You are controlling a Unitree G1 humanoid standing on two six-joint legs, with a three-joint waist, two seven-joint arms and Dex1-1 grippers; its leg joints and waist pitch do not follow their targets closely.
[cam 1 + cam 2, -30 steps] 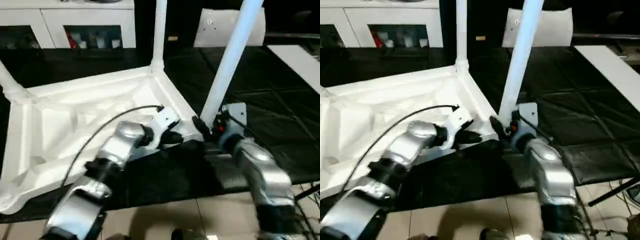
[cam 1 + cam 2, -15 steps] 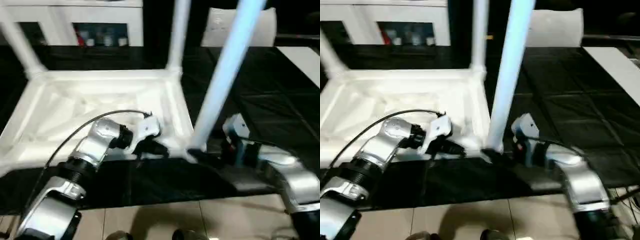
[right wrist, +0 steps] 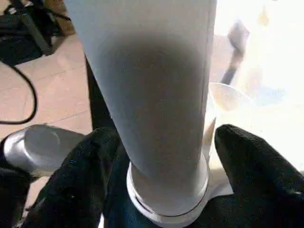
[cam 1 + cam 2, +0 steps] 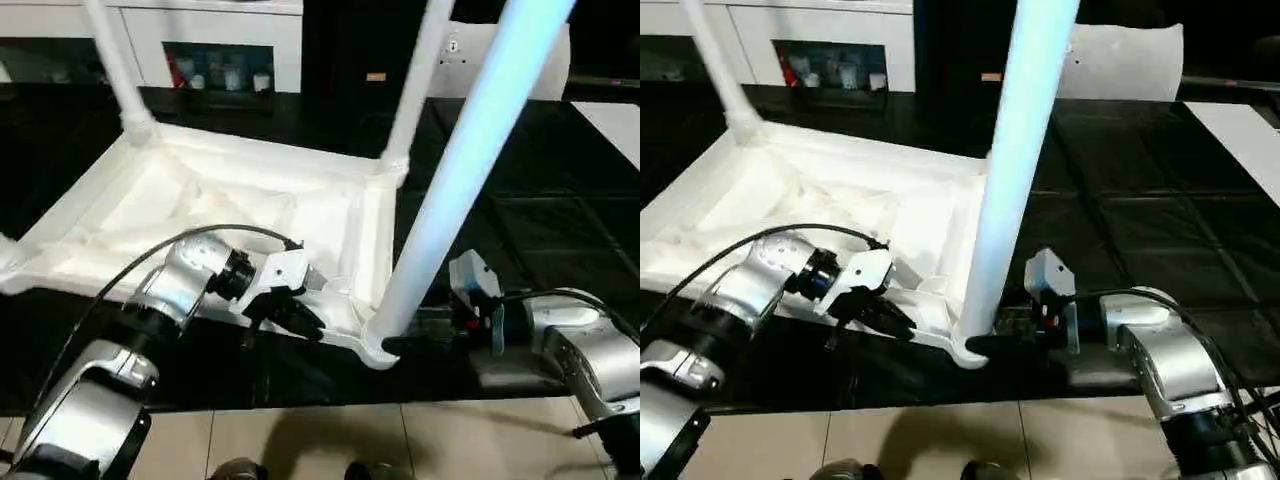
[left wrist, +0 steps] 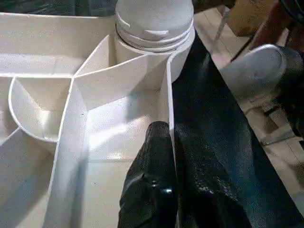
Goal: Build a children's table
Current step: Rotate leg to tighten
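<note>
The children's table lies upside down on a black surface, its ribbed underside (image 4: 200,205) facing up. Two legs stand in the far corner sockets, one on the left (image 4: 118,62) and one on the right (image 4: 415,85). A third leg (image 4: 460,170) rises from the near right socket. My left gripper (image 4: 300,322) is shut on the near rim beside that socket; in the left wrist view its fingers (image 5: 152,180) pinch the rim wall. My right gripper (image 4: 400,345) is open low at the near leg's base, and the right wrist view shows its fingers (image 3: 256,175) on either side of the leg (image 3: 156,85).
White cabinets (image 4: 210,40) stand behind the black padded surface (image 4: 540,230). A white panel (image 4: 545,60) leans at the back right. The near edge of the surface drops to a tiled floor (image 4: 300,440), close under the table's near right corner.
The camera has shifted. The table top has turned, its near right corner coming toward the front edge. My right forearm has dropped low and swung out to the right.
</note>
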